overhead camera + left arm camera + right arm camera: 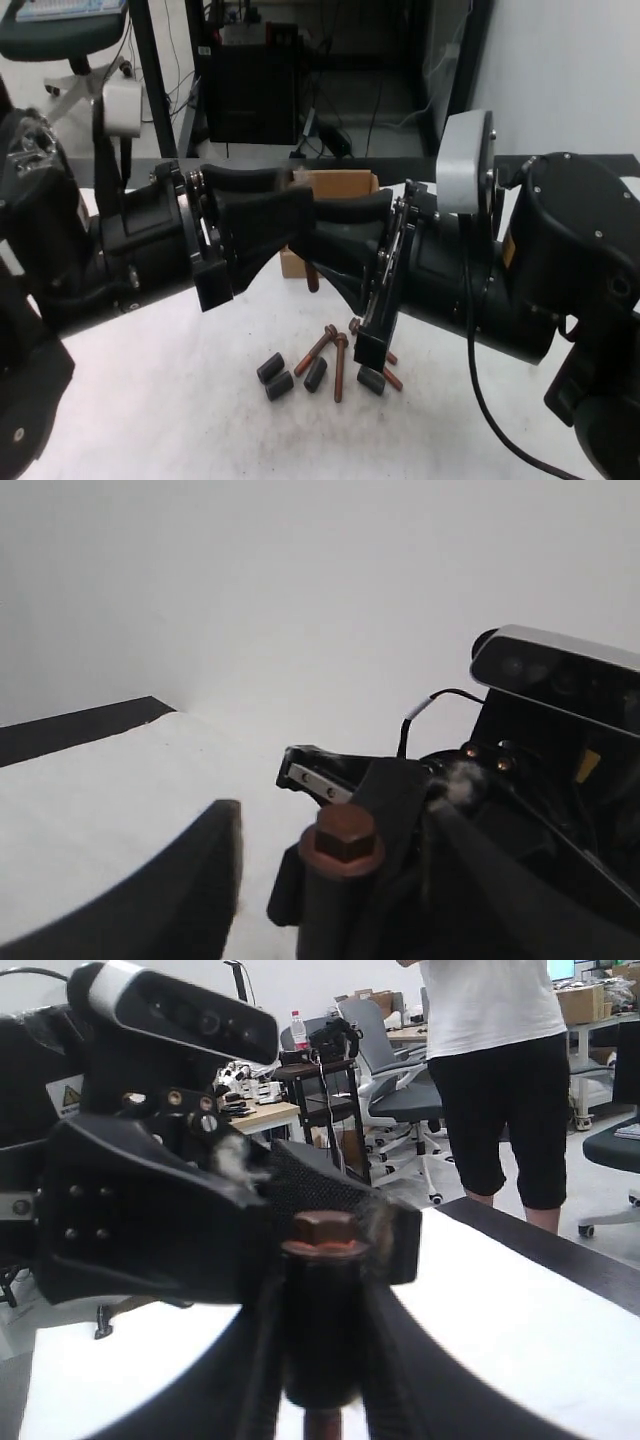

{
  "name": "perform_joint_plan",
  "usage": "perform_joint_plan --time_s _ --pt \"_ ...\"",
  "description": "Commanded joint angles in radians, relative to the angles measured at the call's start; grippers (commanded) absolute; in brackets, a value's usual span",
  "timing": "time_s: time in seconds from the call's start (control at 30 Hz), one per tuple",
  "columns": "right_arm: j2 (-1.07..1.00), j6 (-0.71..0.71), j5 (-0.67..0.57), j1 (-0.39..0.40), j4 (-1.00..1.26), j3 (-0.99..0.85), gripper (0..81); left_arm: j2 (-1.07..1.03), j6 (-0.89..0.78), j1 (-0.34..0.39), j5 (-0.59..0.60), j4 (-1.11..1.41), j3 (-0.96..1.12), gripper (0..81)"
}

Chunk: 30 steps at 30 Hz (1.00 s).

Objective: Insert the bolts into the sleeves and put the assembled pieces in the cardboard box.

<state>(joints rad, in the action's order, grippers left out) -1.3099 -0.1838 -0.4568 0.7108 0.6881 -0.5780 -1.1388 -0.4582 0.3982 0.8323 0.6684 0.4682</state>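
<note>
**Bolt stands in the sleeve, held above the bench**

Your two arms meet over the middle of the bench point(180, 400). Your right gripper point(320, 240) is pinching the black sleeve point(322, 1330) from two sides. The bolt point(325, 1232) stands upright in it, with the six-sided head at the top of the sleeve and the end of the shank coming out below.

Your left gripper point(290, 200) faces it from the other side. Its fingers are spread, one on each side of the bolt head. In the left wrist view you see a bright gap between one finger point(170, 900) and the bolt, so this gripper pinches nothing.

The cardboard box point(345, 183) stands just behind the two grippers. Below them, on the near part of the bench, some loose sleeves point(279, 385) and loose bolts point(340, 365) lie close together.
</note>
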Motion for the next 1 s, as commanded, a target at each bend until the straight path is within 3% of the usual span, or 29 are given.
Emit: perform_joint_plan --time_s 0.0,0.17,0.43,0.53,0.63,0.8,0.97 --pt "0.011 0.002 -0.013 -0.004 0.033 -0.014 0.8 0.005 0.005 0.003 0.005 -0.004 0.000 51.0" --pt "0.011 -0.007 0.041 -0.010 -0.061 -0.014 0.8 0.005 -0.060 0.003 -0.089 0.133 0.000 51.0" --pt "0.004 -0.011 0.150 -0.094 -0.480 -0.124 0.8 0.005 -0.125 0.003 -0.166 0.176 0.000 50.3" --pt "-0.034 -0.049 0.181 -0.139 -0.688 -0.243 0.8 0.005 -0.123 0.003 -0.166 0.097 0.000 43.1" --pt "-0.115 -0.049 0.183 -0.183 -0.807 -0.361 0.8 0.005 -0.064 0.003 -0.174 -0.028 0.000 28.9" --pt "-0.298 -0.049 0.191 -0.227 -0.953 -0.592 0.8 0.004 0.011 0.003 -0.305 -0.348 0.000 8.8" --pt "-0.512 -0.041 0.194 -0.243 -1.150 -0.860 0.8 0.004 0.100 0.003 -0.405 -0.595 0.000 4.9"
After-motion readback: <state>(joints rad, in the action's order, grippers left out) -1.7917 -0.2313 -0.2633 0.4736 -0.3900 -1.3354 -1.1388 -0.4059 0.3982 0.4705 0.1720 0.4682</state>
